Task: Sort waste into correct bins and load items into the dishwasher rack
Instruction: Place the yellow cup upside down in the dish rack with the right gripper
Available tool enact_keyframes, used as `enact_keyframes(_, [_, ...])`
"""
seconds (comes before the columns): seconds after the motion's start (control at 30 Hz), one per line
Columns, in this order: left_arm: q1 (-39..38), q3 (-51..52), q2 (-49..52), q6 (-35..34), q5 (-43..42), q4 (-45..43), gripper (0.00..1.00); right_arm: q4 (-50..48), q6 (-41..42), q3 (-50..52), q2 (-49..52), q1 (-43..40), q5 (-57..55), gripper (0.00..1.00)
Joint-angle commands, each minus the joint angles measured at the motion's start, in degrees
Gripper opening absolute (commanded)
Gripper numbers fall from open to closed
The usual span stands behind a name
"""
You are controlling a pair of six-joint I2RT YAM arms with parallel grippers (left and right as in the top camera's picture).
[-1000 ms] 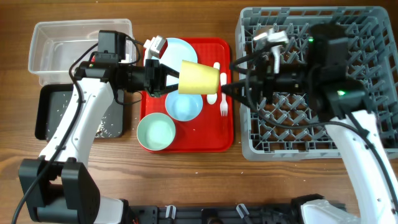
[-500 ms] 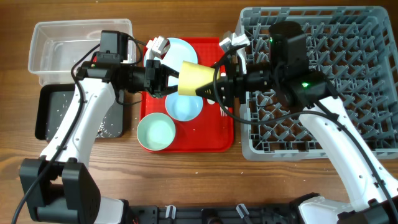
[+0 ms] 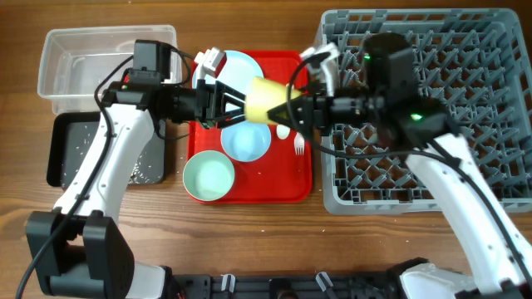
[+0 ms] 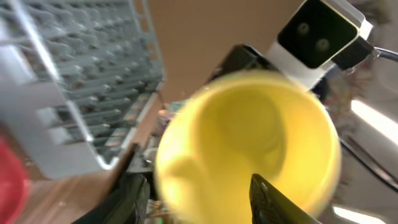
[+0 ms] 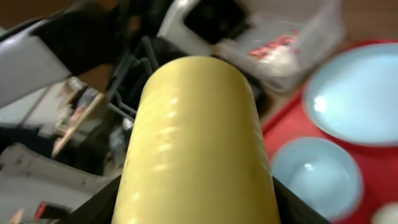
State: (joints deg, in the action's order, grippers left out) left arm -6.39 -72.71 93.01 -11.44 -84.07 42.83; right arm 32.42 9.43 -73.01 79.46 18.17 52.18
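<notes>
The yellow cup (image 3: 268, 100) hangs on its side in the upper middle of the overhead frame, above the top part of the red tray (image 3: 287, 187) and just left of the dishwasher rack (image 3: 490, 100), mouth pointing to the left of frame. The right gripper (image 3: 283, 105) has it by the body. In the right wrist view the cup fills the gap between the half-closed fingers, so the grip appears to be on. The left gripper (image 3: 237, 105) sits at the cup's mouth with its fingers spread well apart and pinching nothing.

I judge the cup light, stiff enough and smooth-sided, so likely to slip or twist under a loose hold. A hold across the body towards the base looks the safest, since the open rim would be the part to flex. It should tolerate a short drop onto the rack's pegs.

The cup carries no label or print. The only lettering is red print on the wrapper (image 5: 273, 46) in the clear tub (image 5: 317, 28), too blurred to read.
</notes>
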Motion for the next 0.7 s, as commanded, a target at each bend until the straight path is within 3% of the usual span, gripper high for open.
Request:
enact_keyframes(0.0, [-0.46,-0.48,-0.81,0.76,12.09,0.02,0.55,6.88,3.43,-1.55,-4.17,-4.48,-19.02,0.50])
enact_keyframes(0.37, [-0.52,-0.48,-0.81,0.74,49.51,7.19,0.56,38.77,11.54,-5.44,-4.68,-6.14,-42.25,0.51])
enact_keyframes(0.53, [-0.52,-0.48,-0.81,0.76,55.65,9.79,0.56,48.87,12.22,-5.38,0.85,-6.14,-46.31,0.51])
enact_keyframes(0.67, [-0.52,-0.48,-0.81,0.76,55.69,9.84,0.56,50.80,12.17,-3.93,6.75,-6.14,-47.04,0.51])
